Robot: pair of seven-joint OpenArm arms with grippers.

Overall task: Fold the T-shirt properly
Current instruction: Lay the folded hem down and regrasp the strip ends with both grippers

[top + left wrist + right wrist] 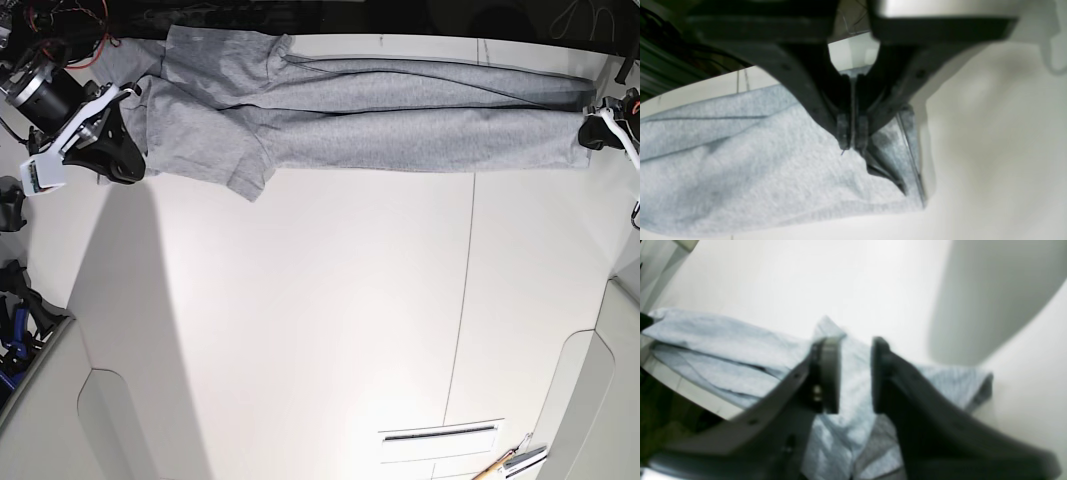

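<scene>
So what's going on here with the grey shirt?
A two-armed robot is folding a grey T-shirt, which lies stretched in a long band along the far edge of the white table. The left end effector is shut on the shirt's hem end. The right end effector is open over the sleeve end, gripping nothing.

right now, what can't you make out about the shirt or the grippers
- T-shirt lettering: none visible in the base view; only plain grey faces up.
- Right gripper: jaws apart in the blurred right wrist view; contact with the cloth unclear.
- Left gripper: tiny at the base view's edge; shut on the hem in the left wrist view.
</scene>
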